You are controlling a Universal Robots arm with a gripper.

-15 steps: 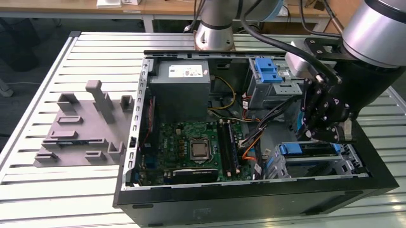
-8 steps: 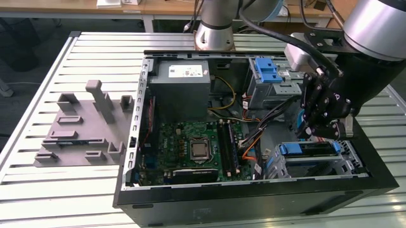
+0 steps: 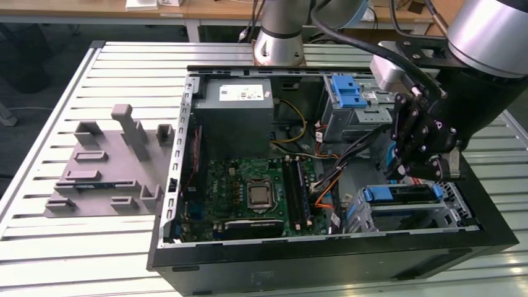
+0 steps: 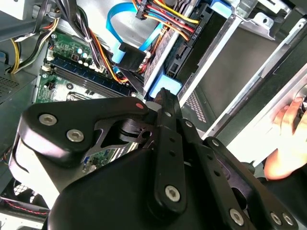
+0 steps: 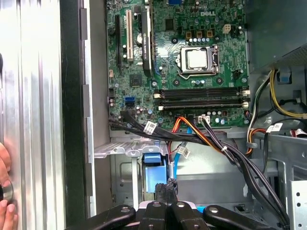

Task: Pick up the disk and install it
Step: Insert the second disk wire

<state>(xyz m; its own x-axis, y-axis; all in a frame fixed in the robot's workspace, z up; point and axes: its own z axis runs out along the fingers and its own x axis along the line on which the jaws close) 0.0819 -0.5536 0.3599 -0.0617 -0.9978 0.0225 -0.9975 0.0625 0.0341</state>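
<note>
Black linkage gripper [image 5: 167, 199] nearest, fingers pressed together, poised above blue-bracketed silver disk [image 3: 402, 195] seated in grey drive cage [image 3: 458, 204], 4 o'clock of green motherboard [image 3: 247, 192]. Risk: snagging orange-black cable bundle [image 5: 211, 141], person's hand [image 4: 288, 143] close.

Matt black metal gripper [image 3: 429, 162] links with bright screw heads; ribbed, pale brushed metal table [image 3: 123, 62]; matt grey plastic fixture [image 3: 107, 167]; glossy green motherboard [image 3: 256, 189]; smooth blue plastic bracket [image 3: 379, 194] against dull bare-steel drive cage [image 3: 449, 213]; semi-gloss black computer case [image 3: 330, 260].
</note>
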